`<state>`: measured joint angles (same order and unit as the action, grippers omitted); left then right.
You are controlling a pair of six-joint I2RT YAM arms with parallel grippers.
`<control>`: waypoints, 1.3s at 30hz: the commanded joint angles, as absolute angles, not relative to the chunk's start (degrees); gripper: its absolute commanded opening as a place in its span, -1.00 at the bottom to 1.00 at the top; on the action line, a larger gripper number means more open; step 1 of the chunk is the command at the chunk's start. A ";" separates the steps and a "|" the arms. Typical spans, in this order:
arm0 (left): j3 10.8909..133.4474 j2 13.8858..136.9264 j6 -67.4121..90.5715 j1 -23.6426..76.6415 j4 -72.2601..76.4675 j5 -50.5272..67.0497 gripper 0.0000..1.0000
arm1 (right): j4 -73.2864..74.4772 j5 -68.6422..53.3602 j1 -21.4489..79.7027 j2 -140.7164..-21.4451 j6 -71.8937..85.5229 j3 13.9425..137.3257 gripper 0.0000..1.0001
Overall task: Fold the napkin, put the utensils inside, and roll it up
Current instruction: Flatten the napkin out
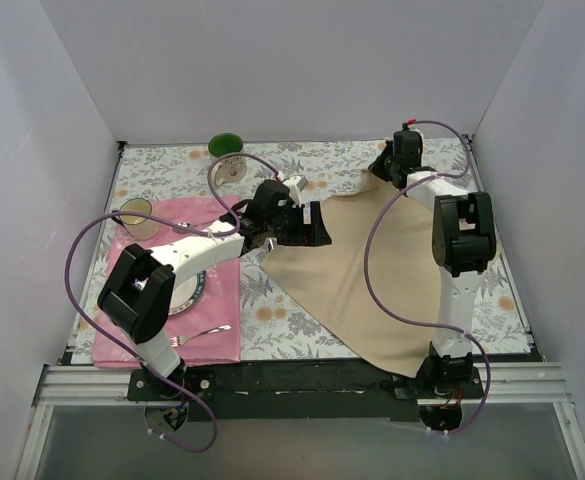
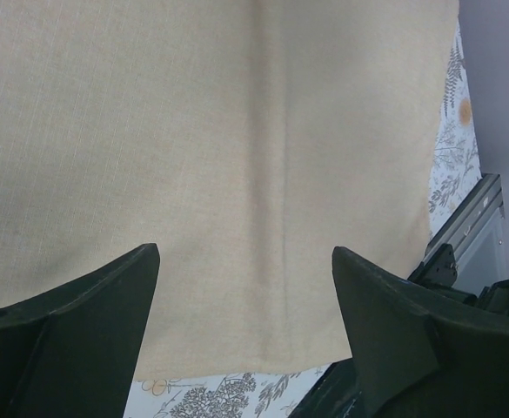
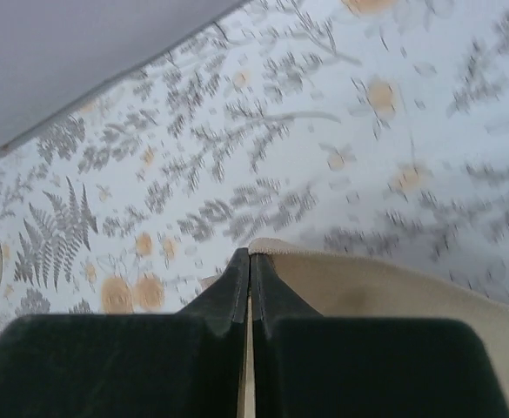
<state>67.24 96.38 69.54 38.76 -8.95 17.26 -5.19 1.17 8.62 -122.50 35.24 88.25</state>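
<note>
The tan napkin (image 1: 357, 275) lies spread on the floral tablecloth, right of centre. My right gripper (image 1: 384, 166) is at its far corner, and the right wrist view shows the gripper (image 3: 250, 258) shut with the napkin's edge (image 3: 385, 283) pinched between the fingers. My left gripper (image 1: 318, 226) hovers open over the napkin's left edge. In the left wrist view the cloth (image 2: 237, 131) fills the frame between the spread fingers of the gripper (image 2: 245, 252), which hold nothing. A silver fork (image 1: 202, 333) lies on the pink placement near the front; other utensils are not visible.
A pink placemat (image 1: 217, 215) at the left carries a blue-rimmed plate (image 1: 190, 290) partly under the left arm. A tan cup (image 1: 135, 214) sits at its far corner. A mug with a green inside stands at the back. White walls enclose three sides.
</note>
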 commanded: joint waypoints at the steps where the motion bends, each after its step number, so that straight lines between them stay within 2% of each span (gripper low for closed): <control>1: 64.25 98.43 70.93 39.02 -7.56 17.49 0.64 | -12.65 -7.80 7.12 -131.82 31.47 100.79 -0.97; 2: 64.07 98.87 71.10 39.02 -7.30 17.58 0.65 | -11.79 -9.30 7.12 -133.66 29.29 103.86 -0.85; 3: 63.99 99.66 71.19 39.02 -6.95 18.01 0.65 | -10.21 -12.01 7.12 -137.07 28.22 109.89 -0.58; 5: 64.25 100.54 71.10 39.02 -6.77 17.84 0.64 | -5.04 -13.62 7.03 -139.91 25.76 117.04 -0.23; 6: 64.77 101.07 71.02 39.02 -6.94 17.23 0.64 | 6.21 -12.06 6.94 -141.66 24.53 120.46 0.11; 7: 65.12 101.94 71.10 39.02 -7.03 16.88 0.65 | 11.63 -11.08 6.60 -141.77 24.26 126.24 0.16; 8: 65.30 102.30 71.36 39.11 -7.12 16.61 0.65 | 17.26 -10.38 6.50 -139.33 24.00 126.56 0.19; 9: 65.48 102.83 71.45 39.20 -6.68 15.92 0.65 | 22.45 -6.02 6.42 -136.52 23.12 124.13 0.32; 10: 66.09 104.05 71.72 39.37 -6.51 15.39 0.65 | 23.02 -2.93 6.50 -132.84 23.38 114.18 0.39; 12: 66.71 105.64 72.33 39.46 -6.50 14.59 0.65 | 21.98 6.78 6.33 -120.63 23.82 100.96 0.52; 13: 67.41 106.78 72.77 39.64 -6.68 14.15 0.65 | 18.14 9.29 6.33 -116.67 23.91 89.15 0.57; 14: 67.59 107.22 73.03 39.64 -6.85 14.15 0.64 | 17.24 11.06 6.33 -110.45 23.99 84.86 0.64; 20: 67.06 107.40 75.41 40.08 -7.91 10.72 0.63 | 18.73 18.01 2.55 -97.93 26.98 64.73 0.51; 25: 66.36 108.02 77.25 40.69 -8.00 10.28 0.63 | 17.22 19.25 0.53 -95.36 26.11 60.64 0.22; 26: 66.01 107.93 77.43 40.78 -7.91 10.11 0.63 | 18.10 19.60 0.53 -95.97 25.93 60.82 0.10; 28: 65.31 107.49 77.69 41.04 -7.82 9.85 0.63 | 18.19 20.30 0.53 -96.68 25.75 60.65 0.04; 30: 64.78 107.14 77.70 41.13 -7.65 9.32 0.64 | 17.58 21.35 0.53 -97.64 25.49 60.29 -0.14; 39: 62.40 106.35 79.01 41.13 -7.65 8.96 0.65 | 17.84 20.66 -1.14 -106.16 22.85 65.30 -0.11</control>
